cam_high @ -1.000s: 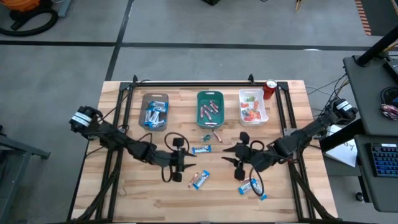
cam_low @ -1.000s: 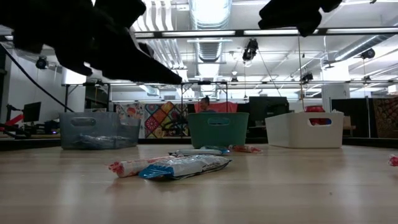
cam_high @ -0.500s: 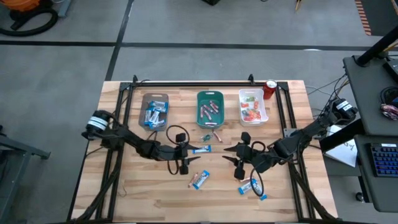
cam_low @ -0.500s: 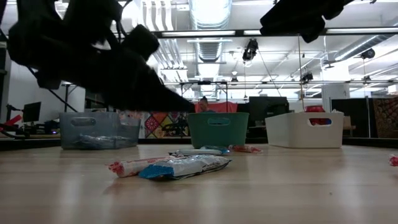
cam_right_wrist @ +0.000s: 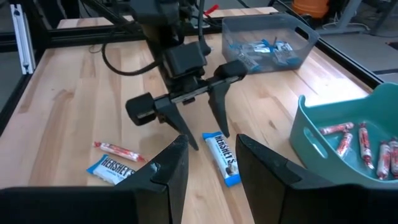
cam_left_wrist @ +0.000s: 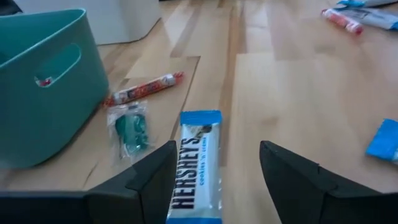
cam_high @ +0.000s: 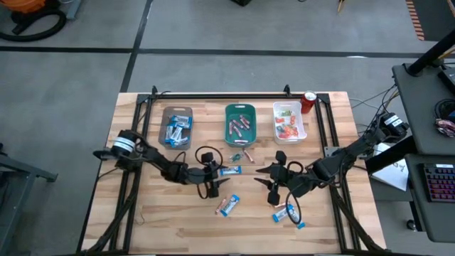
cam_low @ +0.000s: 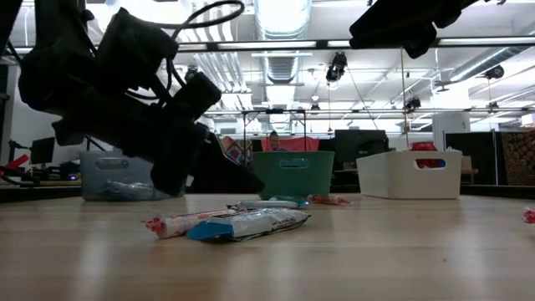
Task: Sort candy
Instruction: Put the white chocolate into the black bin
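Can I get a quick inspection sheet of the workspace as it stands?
Surface: pale wooden table, bare patches.
Job's things: blue-and-white bar-wrapped candy between the open left tool's fingers, not gripped; more loose candy nearby; grey, teal and white trays hold sorted pieces.
Clutter: red can.
Tools: right tool hovers, open and empty.
Cables: black loop on left arm.
Surroundings: grey floor.

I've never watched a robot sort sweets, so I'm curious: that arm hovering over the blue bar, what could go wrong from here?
The left gripper is open astride the Hershey's bar. The flat wrapper could slip from the fingers as they close. The green candy and red stick lie close beside it and might get nudged. The teal tray is near enough to bump on lifting.
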You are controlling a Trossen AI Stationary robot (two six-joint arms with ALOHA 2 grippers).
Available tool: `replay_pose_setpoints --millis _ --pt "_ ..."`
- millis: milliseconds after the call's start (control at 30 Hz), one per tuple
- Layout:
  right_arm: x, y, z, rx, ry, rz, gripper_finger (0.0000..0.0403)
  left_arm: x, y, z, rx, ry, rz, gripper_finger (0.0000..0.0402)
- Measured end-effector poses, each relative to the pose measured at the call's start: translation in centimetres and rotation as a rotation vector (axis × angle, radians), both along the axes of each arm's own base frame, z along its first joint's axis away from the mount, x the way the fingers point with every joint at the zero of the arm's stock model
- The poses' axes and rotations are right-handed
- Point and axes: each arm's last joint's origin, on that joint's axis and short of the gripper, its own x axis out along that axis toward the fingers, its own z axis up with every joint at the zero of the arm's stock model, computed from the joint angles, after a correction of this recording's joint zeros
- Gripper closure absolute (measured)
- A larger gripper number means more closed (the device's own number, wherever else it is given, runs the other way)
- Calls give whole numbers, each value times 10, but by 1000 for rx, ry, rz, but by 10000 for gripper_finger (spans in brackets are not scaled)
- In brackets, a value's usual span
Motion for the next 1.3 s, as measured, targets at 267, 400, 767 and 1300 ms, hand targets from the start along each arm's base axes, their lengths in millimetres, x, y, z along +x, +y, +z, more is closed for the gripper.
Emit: replay_pose_setpoints --millis 267,400,767,1300 --pt "0 0 0 2 -1 -1 277 0 8 -20 -21 47 43 189" --pt "0 0 -1 2 0 -1 277 1 8 -29 -39 22 49 191" --pt "0 0 -1 12 -2 -6 277 -4 8 -40 -99 3 35 306" --pt "0 0 -1 29 -6 -13 277 -7 -1 -33 -100 -67 -1 315"
